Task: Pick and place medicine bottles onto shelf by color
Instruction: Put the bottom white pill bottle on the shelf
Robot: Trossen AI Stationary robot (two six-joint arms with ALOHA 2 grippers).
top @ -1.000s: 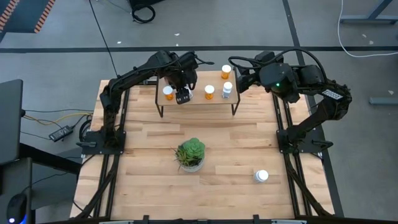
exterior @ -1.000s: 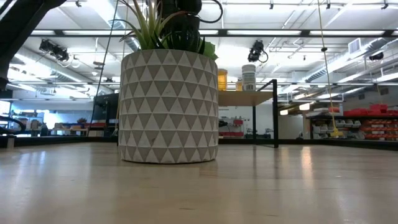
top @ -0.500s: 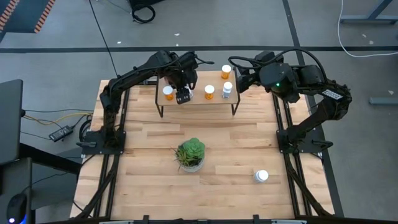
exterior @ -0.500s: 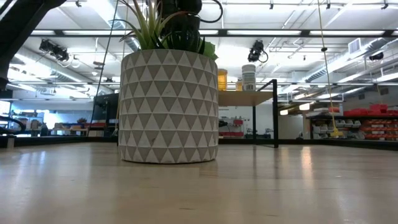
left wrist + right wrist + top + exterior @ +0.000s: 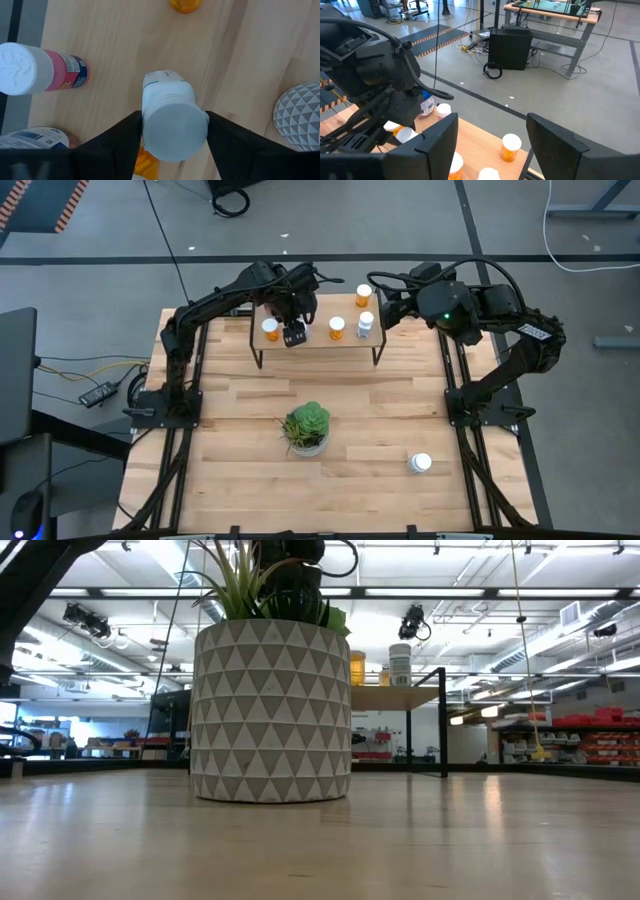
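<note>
- Nothing much has shifted since a second ago: both arms sit where they sat over the far end of the table, and the bottles on the shelf (image 5: 345,338) have not budged.
- Left gripper (image 5: 172,137) is the one at work, poised over the left part of the shelf, fingers (image 5: 117,140) clamped either side of a white bottle (image 5: 172,117) with a pale lid.
- So the step in hand is a placing: bottle carried, not yet let go.
- Below it in the left wrist view stands a pinkish bottle (image 5: 42,70) with a white cap, and an orange bottle (image 5: 186,5) farther off.
- From above, an orange bottle (image 5: 270,329) stands just beside the left gripper, with another orange one (image 5: 337,328), a white one (image 5: 366,323) and a third orange one (image 5: 363,295) across the board.
- Right gripper (image 5: 492,142) hangs by the right end of the shelf, fingers spread apart and nothing between them; it waits.
- One white-capped bottle (image 5: 420,463) is left on the table, near the front right, well apart from the plant (image 5: 306,427).
- Next move, I'd judge: lower the white bottle upright beside its colour-mates, then spread the fingers and lift straight up so nothing gets knocked.
- Writing: the pink bottle's label carries print and there is a barcode on a bottle at the view's edge, but none of it can be read.
</note>
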